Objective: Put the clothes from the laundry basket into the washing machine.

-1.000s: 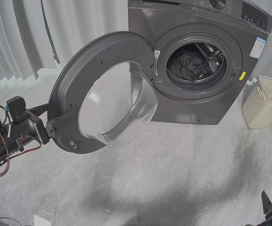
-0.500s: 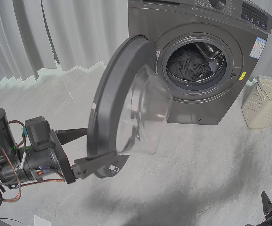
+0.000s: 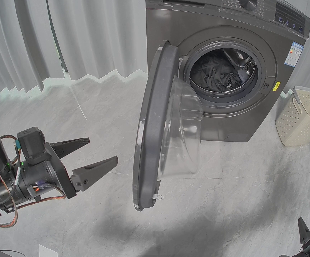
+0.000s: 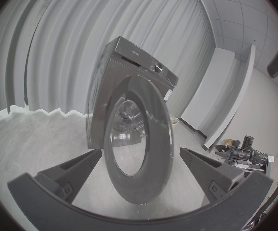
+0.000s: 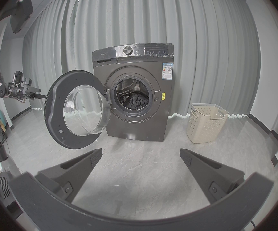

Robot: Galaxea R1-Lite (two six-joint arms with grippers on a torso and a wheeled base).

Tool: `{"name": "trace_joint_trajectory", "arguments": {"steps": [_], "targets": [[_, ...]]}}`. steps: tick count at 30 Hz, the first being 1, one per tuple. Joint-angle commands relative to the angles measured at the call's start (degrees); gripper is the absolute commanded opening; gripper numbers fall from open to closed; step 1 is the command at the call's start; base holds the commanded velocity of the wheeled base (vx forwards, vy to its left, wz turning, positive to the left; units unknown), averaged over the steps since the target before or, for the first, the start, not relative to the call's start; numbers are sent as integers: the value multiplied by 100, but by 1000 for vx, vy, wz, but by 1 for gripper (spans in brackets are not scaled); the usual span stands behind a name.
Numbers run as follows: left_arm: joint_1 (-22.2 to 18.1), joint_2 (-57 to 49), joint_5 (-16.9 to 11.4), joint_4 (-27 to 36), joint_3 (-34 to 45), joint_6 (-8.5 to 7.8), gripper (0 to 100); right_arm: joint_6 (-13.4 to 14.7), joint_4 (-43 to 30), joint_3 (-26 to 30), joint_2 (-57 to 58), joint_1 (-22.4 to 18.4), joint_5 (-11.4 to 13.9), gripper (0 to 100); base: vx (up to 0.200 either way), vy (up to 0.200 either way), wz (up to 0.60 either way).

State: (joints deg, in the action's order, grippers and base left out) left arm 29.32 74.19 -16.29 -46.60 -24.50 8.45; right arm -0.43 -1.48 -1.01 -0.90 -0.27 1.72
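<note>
Your left gripper (image 3: pixel 102 148) gapes wide, empty, near the edge of the door (image 3: pixel 155 125), bare floor (image 3: pixel 124 182) between; clothes (image 3: pixel 214 74) lie in the drum (image 3: pixel 244 59) beyond.

Looks like a test lab staged as a laundry room: lone washing machine (image 3: pixel 169 22) and laundry basket (image 3: pixel 301 122) on bare grey floor (image 3: pixel 233 204), floor-to-ceiling curtains (image 3: pixel 90 25), panelled office-type ceiling (image 4: pixel 241 13).

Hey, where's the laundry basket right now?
In the head view the laundry basket stands on the floor at the far right, on the robot's right side, just past the washing machine's lower right corner.
</note>
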Motion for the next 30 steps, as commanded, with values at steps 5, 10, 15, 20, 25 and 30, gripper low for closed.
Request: {"name": "trace_joint_trajectory", "arguments": {"steps": [5,10,15,20,25,30], "targets": [[-207,667,99,-112,-134,-80,100,-1,-2,48,73,0,4,100,0,0,0],[4,1607,389,-736,-494,-107,100,-1,-2,48,73,0,4,100,0,0,0],[496,2416,759,-1132,-1039,-19,100,-1,-2,40,73,0,4,100,0,0,0],[891,3163,978,-1580,-1628,78,100,-1,-2,48,73,0,4,100,0,0,0],[1041,3752,1119,-1808,-2445,104,100,-1,-2,48,73,0,4,100,0,0,0],[1014,3971,1110,-1826,-2779,104,100,-1,-2,48,73,0,4,100,0,0,0]]}}
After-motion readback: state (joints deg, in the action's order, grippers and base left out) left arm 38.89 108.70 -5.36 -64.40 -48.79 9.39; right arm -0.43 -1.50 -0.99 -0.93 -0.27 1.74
